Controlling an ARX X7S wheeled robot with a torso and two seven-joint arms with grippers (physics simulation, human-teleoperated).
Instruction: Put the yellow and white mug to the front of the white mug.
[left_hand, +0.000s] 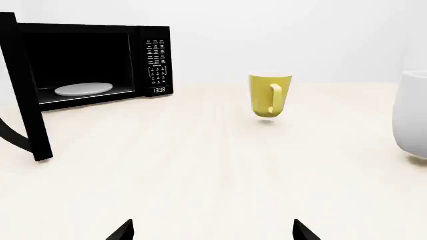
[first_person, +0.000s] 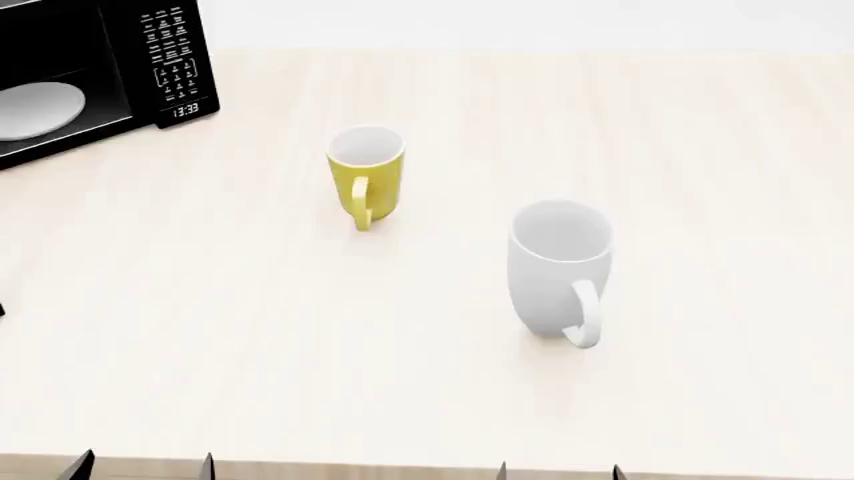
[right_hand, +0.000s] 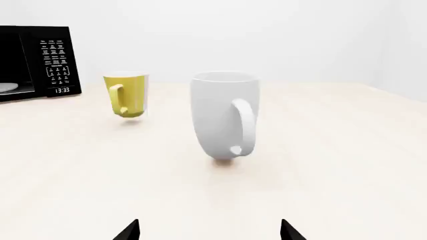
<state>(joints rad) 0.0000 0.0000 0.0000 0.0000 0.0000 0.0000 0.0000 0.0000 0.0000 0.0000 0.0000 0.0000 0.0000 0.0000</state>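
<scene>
The yellow and white mug (first_person: 366, 178) stands upright on the pale wooden table, behind and to the left of the white mug (first_person: 558, 268); its yellow handle faces the front. It also shows in the left wrist view (left_hand: 269, 95) and the right wrist view (right_hand: 127, 94). The white mug stands upright with its handle toward the front, filling the middle of the right wrist view (right_hand: 223, 116) and the edge of the left wrist view (left_hand: 411, 119). My left gripper (first_person: 144, 465) is open and empty at the table's front edge. My right gripper (first_person: 558, 470) is open and empty in front of the white mug.
A black microwave (first_person: 94, 70) with its door (left_hand: 25, 90) open and a white plate (left_hand: 83, 89) inside stands at the back left. The table's front edge (first_person: 334, 468) runs just by both grippers.
</scene>
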